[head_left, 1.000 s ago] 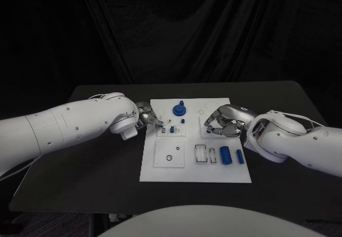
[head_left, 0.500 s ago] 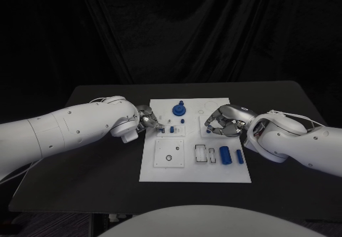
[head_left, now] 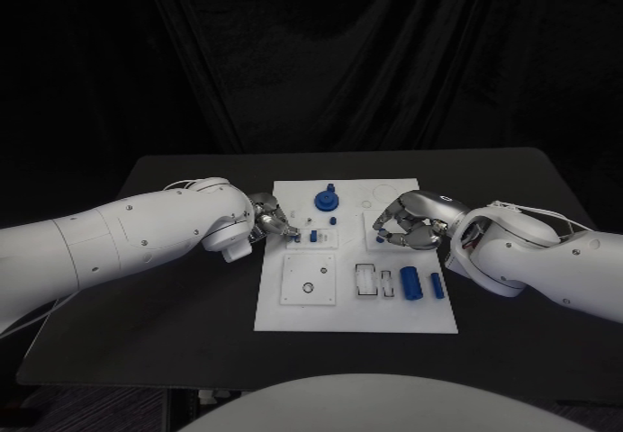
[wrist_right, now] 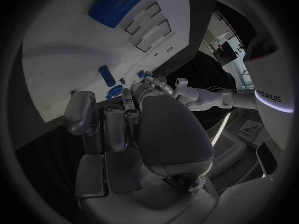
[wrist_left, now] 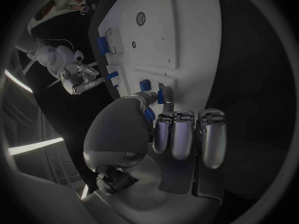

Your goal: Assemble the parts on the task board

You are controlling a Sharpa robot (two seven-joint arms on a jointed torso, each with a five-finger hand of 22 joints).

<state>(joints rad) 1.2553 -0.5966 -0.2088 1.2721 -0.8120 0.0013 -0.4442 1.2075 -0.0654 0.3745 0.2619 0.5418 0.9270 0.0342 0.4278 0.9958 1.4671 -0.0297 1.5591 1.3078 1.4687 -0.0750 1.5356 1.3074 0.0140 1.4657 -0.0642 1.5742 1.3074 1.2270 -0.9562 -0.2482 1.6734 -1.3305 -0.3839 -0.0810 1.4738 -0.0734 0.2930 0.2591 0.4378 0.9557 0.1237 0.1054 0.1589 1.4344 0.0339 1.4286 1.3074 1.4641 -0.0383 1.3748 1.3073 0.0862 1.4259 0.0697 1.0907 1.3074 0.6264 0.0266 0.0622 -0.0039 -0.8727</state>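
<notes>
I see task board [head_left: 293, 310] in middle of black table [head_left: 169, 306]. Left robot hand [head_left: 275, 221] at board's left edge, fingertips at small blue part [wrist_left: 160, 95] — I think pinched, fingers curled. Right robot hand [head_left: 405, 225] over board's right far area, fingers curled in — whether it holds something, I cannot tell. Blue cylinder [head_left: 410, 282] lies near-right on board, blue knob [head_left: 328, 196] stands at far middle.

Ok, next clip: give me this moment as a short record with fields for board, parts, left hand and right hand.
board: white task board at the middle of the black table
parts: large blue knob at the far end; blue cylinder and smaller blue piece on the near right
left hand: left hand at the board's left edge, fingertips at a small blue part
right hand: right hand over the board's right side, fingers curled; hold unclear
</notes>
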